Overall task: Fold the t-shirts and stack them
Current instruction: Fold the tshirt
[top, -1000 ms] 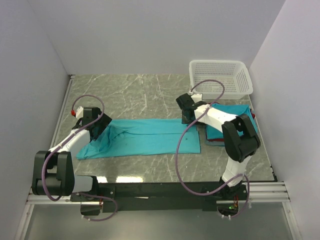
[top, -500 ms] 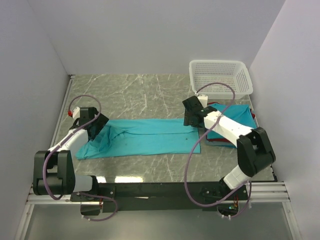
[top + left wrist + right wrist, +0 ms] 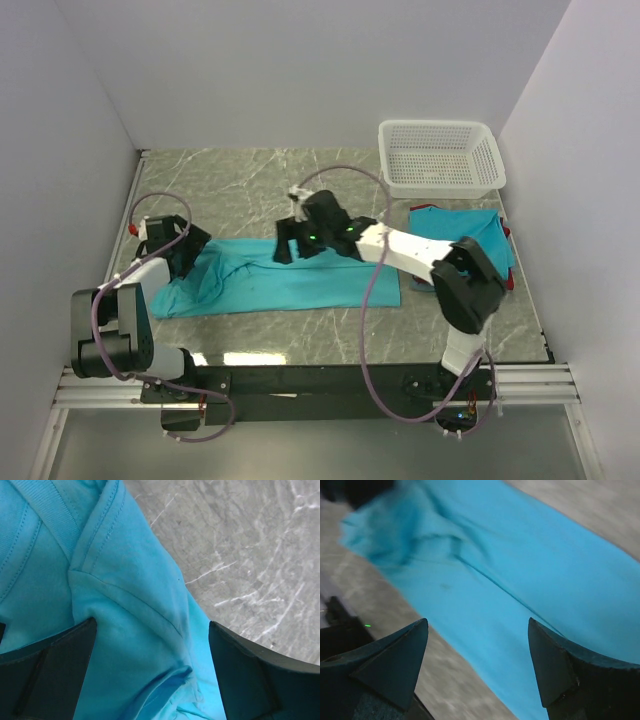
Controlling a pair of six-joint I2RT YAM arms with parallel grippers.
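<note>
Teal cotton fills the middle of the top view. The teal t-shirt point(image 3: 300, 280), folded into a long strip, lies flat on the marble table point(image 3: 250, 190), much where it lay a second ago. The change is in the right arm: it has left the folded stack point(image 3: 470, 235) near the white basket point(image 3: 440, 155) and swung across. The right gripper point(image 3: 290, 243) now hangs over the strip's far edge, near its middle. The left gripper point(image 3: 187, 252) has edged out to the strip's left end. Both arms seem to be lining up for the next crosswise fold.

From the left wrist, the fingers point(image 3: 50, 665) stand wide over a stitched fold near the collar band, gripping nothing.

The right wrist view is blurred by motion. Its fingers point(image 3: 395, 655) stand wide above the cloth, empty.
</note>
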